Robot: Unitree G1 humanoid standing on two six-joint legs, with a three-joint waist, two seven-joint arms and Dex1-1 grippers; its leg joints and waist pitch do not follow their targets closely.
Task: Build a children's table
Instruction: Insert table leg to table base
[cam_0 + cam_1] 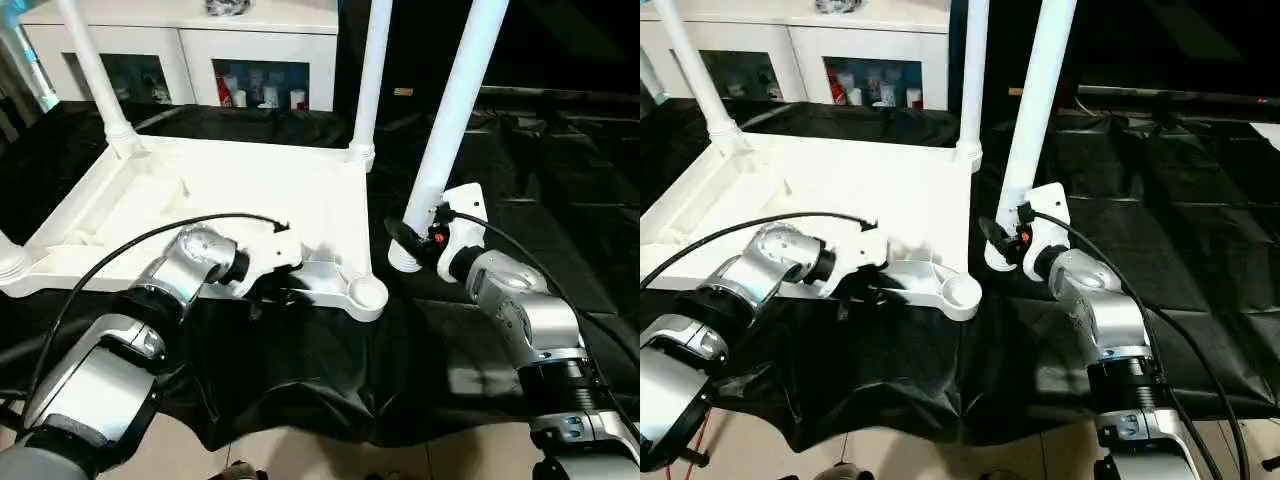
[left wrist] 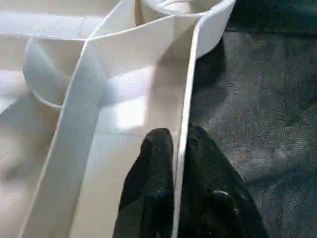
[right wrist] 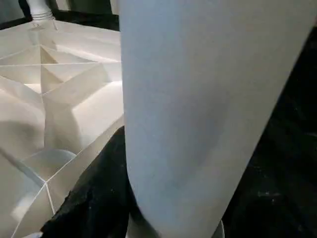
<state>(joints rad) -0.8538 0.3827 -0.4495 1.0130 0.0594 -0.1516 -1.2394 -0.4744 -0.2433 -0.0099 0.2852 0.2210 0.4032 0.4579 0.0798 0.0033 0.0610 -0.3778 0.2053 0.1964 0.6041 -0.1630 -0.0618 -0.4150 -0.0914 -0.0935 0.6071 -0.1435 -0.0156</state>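
My left claw [image 2: 178,148] is pinched almost closed on the thin near rim of the upturned tabletop [image 1: 250,190], one finger inside the wall and one outside, with the empty corner socket [image 1: 366,292] just beyond its tip. My right claw [image 1: 405,240] grips the loose leg [image 1: 455,110] near its flared foot, which hangs above the black cloth [image 1: 560,200] just beside that socket. Two fitted legs rise behind, and a white cabinet [image 1: 200,40] stands beyond the table.
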